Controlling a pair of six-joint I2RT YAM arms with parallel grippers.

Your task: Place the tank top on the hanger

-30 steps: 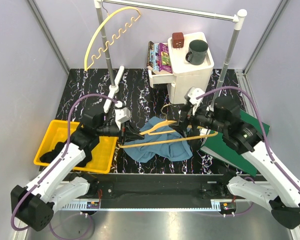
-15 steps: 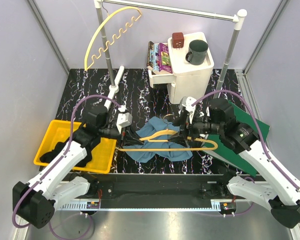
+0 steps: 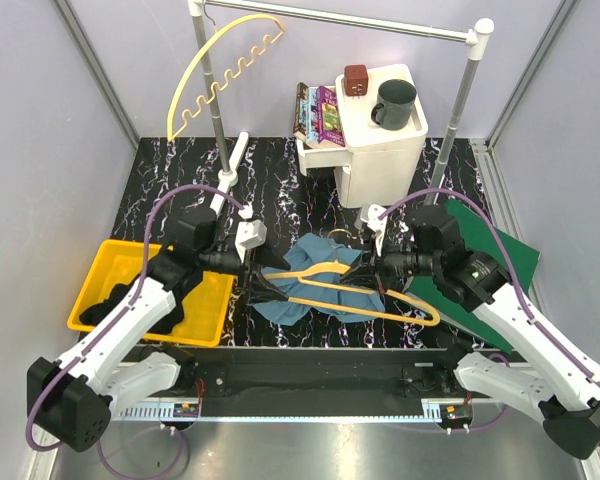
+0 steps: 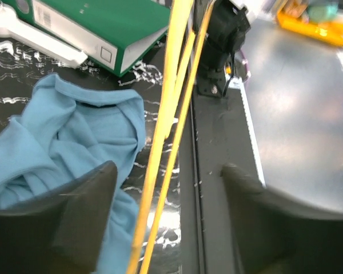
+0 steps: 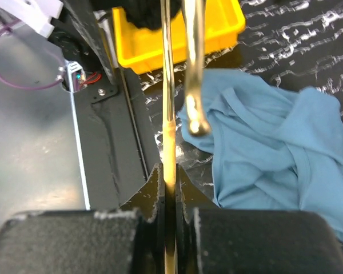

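Observation:
The teal-blue tank top point(image 3: 315, 298) lies crumpled on the black marbled table between my arms. The orange-yellow hanger point(image 3: 315, 268) is stretched across it, slanting down to the right. My right gripper point(image 3: 367, 270) is shut on the hanger; in the right wrist view its jaws point(image 5: 170, 188) pinch a thin bar of the hanger point(image 5: 168, 85), with the tank top point(image 5: 274, 142) just to the right. My left gripper point(image 3: 263, 285) is open at the hanger's left end. In the left wrist view the hanger's bars point(image 4: 166, 125) run between its spread fingers point(image 4: 68, 222) without touching them, and the tank top point(image 4: 74, 131) lies to the left.
A yellow tray point(image 3: 110, 262) with a black cloth point(image 3: 105, 300) sits at the left. A green folder point(image 3: 480, 270) lies at the right under my right arm. Behind stand a white cabinet point(image 3: 385, 130) with a dark mug point(image 3: 395, 100), and a clothes rail carrying a pale arched hanger point(image 3: 220, 70).
My left gripper has opened and let go of the hanger's left end. My right gripper has closed on the hanger, which has swung lower at its right end.

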